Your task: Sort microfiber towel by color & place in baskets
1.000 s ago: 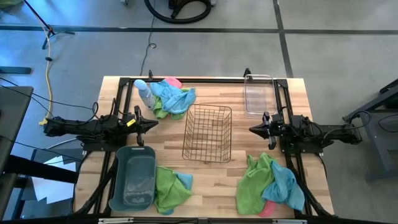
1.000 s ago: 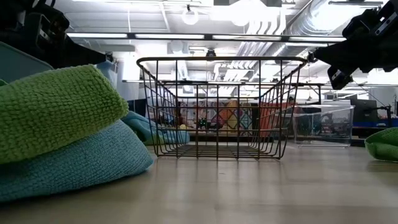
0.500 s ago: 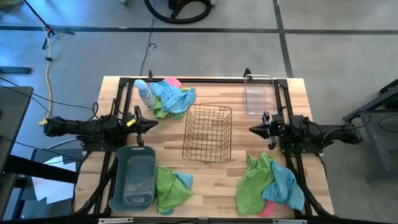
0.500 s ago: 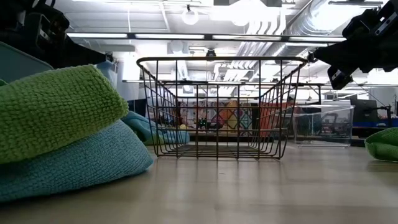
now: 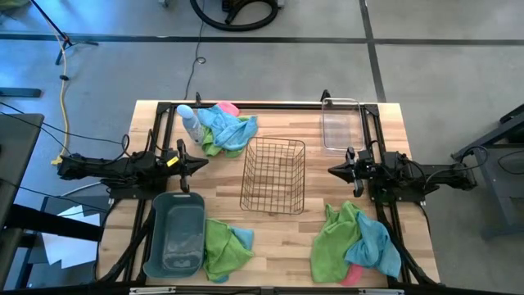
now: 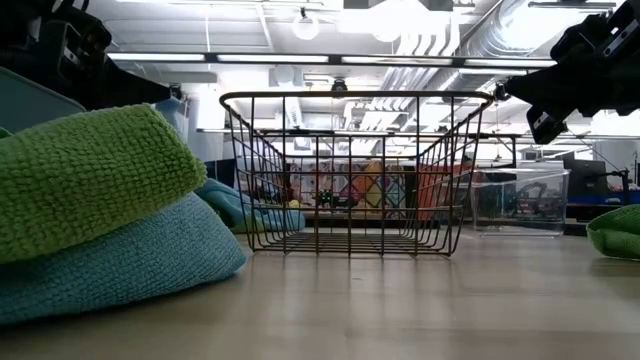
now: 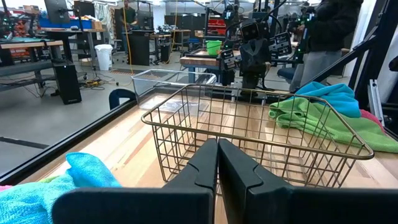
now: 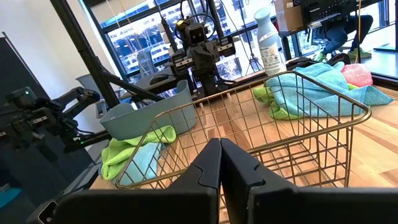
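A copper-brown wire basket (image 5: 273, 175) stands at the table's middle, a grey-blue tub (image 5: 175, 234) at the near left, a clear bin (image 5: 341, 125) at the far right. Towels lie in three heaps: blue, green and pink at the far left (image 5: 227, 128), green over blue beside the tub (image 5: 224, 248), green, blue and pink at the near right (image 5: 357, 243). My left gripper (image 5: 203, 162) hovers left of the basket, shut and empty. My right gripper (image 5: 332, 170) hovers right of the basket, shut and empty. Each wrist view looks across the basket (image 7: 261, 134) (image 8: 261, 130) at the other arm.
A pale blue spray bottle (image 5: 190, 124) stands at the far left beside the towel heap. Black rails run along the table's left, right and far sides. Bare wood lies near the basket's near side and between basket and clear bin. A person stands beyond the table (image 7: 326, 28).
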`<action>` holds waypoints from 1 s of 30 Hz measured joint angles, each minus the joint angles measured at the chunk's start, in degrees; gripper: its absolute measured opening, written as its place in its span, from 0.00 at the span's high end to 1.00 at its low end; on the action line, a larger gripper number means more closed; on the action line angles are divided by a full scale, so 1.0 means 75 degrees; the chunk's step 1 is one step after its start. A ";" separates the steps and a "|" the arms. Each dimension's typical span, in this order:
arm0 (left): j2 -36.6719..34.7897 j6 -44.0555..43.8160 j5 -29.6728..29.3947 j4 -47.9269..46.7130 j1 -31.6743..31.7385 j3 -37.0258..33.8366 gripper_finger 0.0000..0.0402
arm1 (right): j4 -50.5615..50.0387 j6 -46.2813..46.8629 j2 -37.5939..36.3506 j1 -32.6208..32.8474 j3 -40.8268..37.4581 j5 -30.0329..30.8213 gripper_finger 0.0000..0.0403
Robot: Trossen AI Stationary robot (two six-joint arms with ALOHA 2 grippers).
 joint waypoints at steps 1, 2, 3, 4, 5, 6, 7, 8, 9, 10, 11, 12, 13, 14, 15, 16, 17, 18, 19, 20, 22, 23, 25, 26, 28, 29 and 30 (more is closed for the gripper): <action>0.0003 -0.0003 0.0000 0.0000 -0.0003 0.0000 1.00 | 0.0000 0.0000 -0.0003 -0.0001 0.0001 0.0000 1.00; 0.0002 0.0000 0.0002 0.0000 -0.0002 0.0000 1.00 | -0.0003 0.0000 0.0000 0.0000 0.0000 0.0000 1.00; 0.0002 0.0000 0.0002 0.0000 -0.0003 0.0000 1.00 | -0.0002 0.0000 -0.0003 -0.0001 0.0000 0.0000 1.00; 0.0002 -0.0002 0.0002 0.0000 -0.0003 0.0000 1.00 | -0.0003 0.0000 -0.0001 -0.0001 0.0001 0.0002 1.00; 0.0002 0.0000 0.0001 0.0001 -0.0001 -0.0001 1.00 | -0.0001 0.0000 -0.0001 0.0000 0.0000 0.0000 1.00; 0.0000 0.0000 0.0000 0.0000 -0.0001 -0.0001 1.00 | -0.0003 0.0000 -0.0003 -0.0001 0.0001 0.0000 1.00; 0.0000 -0.0001 0.0003 0.0000 -0.0002 0.0000 1.00 | 0.0000 0.0002 0.0000 0.0000 0.0002 0.0000 1.00; 0.0000 0.0000 0.0000 0.0002 0.0000 0.0000 1.00 | 0.0000 0.0000 -0.0002 0.0000 0.0000 0.0000 1.00; 0.0001 0.0000 0.0003 0.0000 -0.0002 -0.0001 1.00 | -0.0003 0.0001 -0.0001 -0.0001 0.0001 0.0000 1.00; 0.0003 0.0000 0.0003 0.0003 0.0000 0.0000 1.00 | -0.0003 0.0000 -0.0001 -0.0001 0.0000 0.0001 1.00; 0.0003 0.0000 0.0000 0.0000 0.0000 -0.0003 1.00 | -0.0003 0.0000 -0.0003 0.0000 0.0000 0.0000 1.00; 0.0000 0.0000 0.0002 0.0000 0.0000 0.0000 1.00 | 0.0000 0.0000 -0.0002 -0.0002 0.0000 0.0000 1.00; 0.0002 -0.0001 0.0000 0.0001 -0.0003 -0.0001 1.00 | 0.0000 0.0000 0.0000 -0.0002 0.0003 0.0000 1.00; 0.0002 0.0000 0.0003 0.0000 -0.0003 0.0000 1.00 | 0.0005 0.0000 -0.0001 -0.0003 0.0000 0.0002 1.00; 0.0002 -0.0001 0.0002 0.0000 0.0000 -0.0001 1.00 | 0.0056 0.0003 -0.0001 0.0000 0.0000 0.0020 1.00; 0.0000 -0.0001 0.0000 0.0000 -0.0003 -0.0002 1.00 | 0.0267 0.0058 0.0004 0.0000 0.0000 0.0087 1.00; 0.0002 0.0000 0.0002 0.0000 -0.0003 -0.0003 1.00 | 0.0803 0.0404 0.0012 0.0000 0.0000 0.0178 1.00; 0.0002 0.0000 0.0000 0.0000 -0.0003 -0.0003 1.00 | 0.1485 0.0996 0.0006 -0.0003 0.0000 0.0308 1.00; 0.0002 -0.0002 0.0002 0.0003 0.0000 -0.0003 1.00 | 0.2235 0.1642 -0.0004 0.0000 0.0000 0.0546 1.00; 0.0003 -0.0001 0.0001 0.0001 -0.0003 -0.0002 1.00 | 0.3013 0.2247 -0.0006 0.0000 0.0000 0.0886 1.00; 0.0001 0.0000 0.0000 0.0000 -0.0003 -0.0001 1.00 | 0.4618 0.2896 0.0123 -0.0002 -0.0001 0.1317 1.00; 0.0001 -0.0001 0.0003 0.0000 -0.0001 0.0000 1.00 | 0.5479 0.2922 0.0257 -0.0002 0.0030 0.1270 1.00; 0.0002 0.0000 0.0000 0.0002 -0.0003 0.0000 1.00 | 0.6334 0.2505 0.0622 0.0000 0.0407 0.0722 1.00; 0.0000 0.0000 0.0002 0.0000 -0.0003 -0.0003 1.00 | 0.6187 0.2351 0.0810 0.0000 0.0742 0.0366 1.00; 0.0000 -0.0002 0.0000 0.0000 0.0000 -0.0003 1.00 | 0.4509 0.2443 0.1192 0.0000 0.1597 -0.0244 0.98; 0.0001 0.0000 0.0000 0.0000 -0.0001 -0.0002 1.00 | 0.3125 0.2505 0.1442 0.0000 0.2124 -0.0559 0.97; 0.0001 -0.0002 0.0001 0.0000 0.0000 -0.0002 1.00 | 0.1626 0.2409 0.1713 0.0000 0.2652 -0.0879 0.95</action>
